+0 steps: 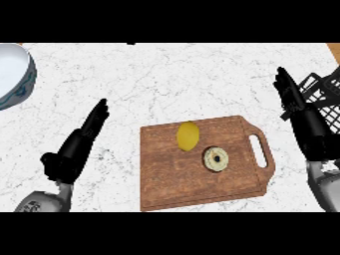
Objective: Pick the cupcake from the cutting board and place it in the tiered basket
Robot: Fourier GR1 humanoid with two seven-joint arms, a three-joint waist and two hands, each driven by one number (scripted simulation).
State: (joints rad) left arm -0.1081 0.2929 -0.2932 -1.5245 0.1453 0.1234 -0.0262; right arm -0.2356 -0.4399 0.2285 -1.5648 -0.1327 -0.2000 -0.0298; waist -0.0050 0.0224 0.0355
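The cupcake, pale with a dark ringed top, sits on the right half of a brown wooden cutting board. A black wire tiered basket stands at the right edge of the view. My right hand is open, fingers straight and pointing up, between the board's handle and the basket, apart from the cupcake. At the left of the board my left hand is open too, fingers straight, touching nothing.
A yellow lemon lies on the board just up and left of the cupcake. A white bowl with a blue pattern stands at the far left. The counter is white marble.
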